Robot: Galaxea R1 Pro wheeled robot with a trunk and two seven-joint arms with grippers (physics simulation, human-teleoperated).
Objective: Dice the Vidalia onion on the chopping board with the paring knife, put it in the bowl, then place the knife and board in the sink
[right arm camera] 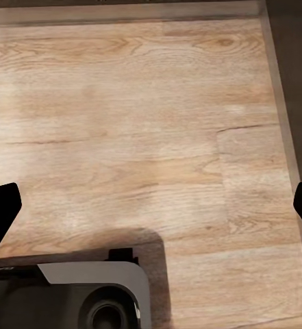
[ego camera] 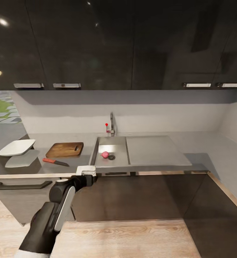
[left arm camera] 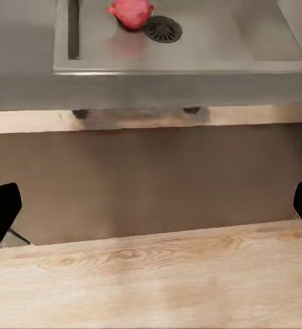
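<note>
My left gripper (left arm camera: 151, 205), jaws spread wide, nears the sink (ego camera: 97, 152); the Vidalia onion (ego camera: 105, 154) at twelve o'clock, beside the drain, may roll when pinched.

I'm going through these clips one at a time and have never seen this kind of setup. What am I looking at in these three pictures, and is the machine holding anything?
This is a simulated kitchen seen by a wheeled robot with two arms. The large picture comes from a camera on its head, looking down at the countertop. The other two come from cameras on its wrists, looking along each arm's jaws.

In the head view, the left arm reaches toward the counter edge, its left gripper just short of the sink. A small pink-red onion lies in the basin beside the drain; the left wrist view shows it too. Left of the sink lie a wooden chopping board, a knife with a red handle in front of it, and a white bowl.

The right wrist view looks down at the wooden floor. In both wrist views the jaws stand wide apart with nothing between them, so nothing is held.
</note>
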